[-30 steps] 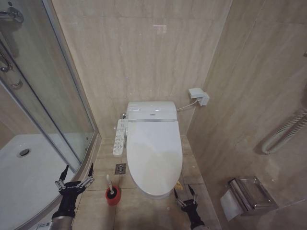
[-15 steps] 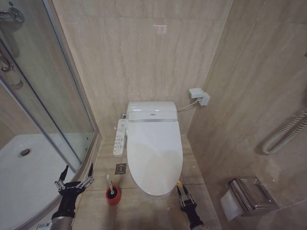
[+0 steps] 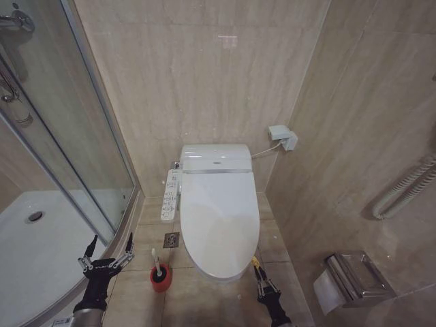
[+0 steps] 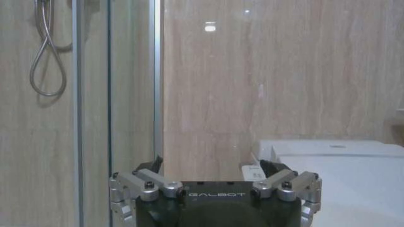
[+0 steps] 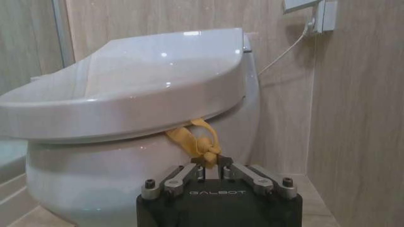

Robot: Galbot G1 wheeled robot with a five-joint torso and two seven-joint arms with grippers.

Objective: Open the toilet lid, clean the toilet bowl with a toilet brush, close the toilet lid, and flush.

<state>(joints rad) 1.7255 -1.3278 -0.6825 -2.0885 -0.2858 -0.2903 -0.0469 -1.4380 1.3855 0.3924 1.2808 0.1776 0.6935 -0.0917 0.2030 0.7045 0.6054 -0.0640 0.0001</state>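
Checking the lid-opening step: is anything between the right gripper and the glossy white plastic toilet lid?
Only the yellow loop tab. The right gripper sits closed on the yellow loop tab hanging from the front edge of the closed glossy white toilet lid.

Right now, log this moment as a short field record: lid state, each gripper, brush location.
toilet lid: down, closed over the bowl
yellow loop: hangs from the lid's front rim
right gripper: low at the toilet's front right, fingers shut on the yellow loop
left gripper: open, holding nothing, beside the shower glass
toilet brush: standing in its red cup holder on the floor, left of the toilet, untouched
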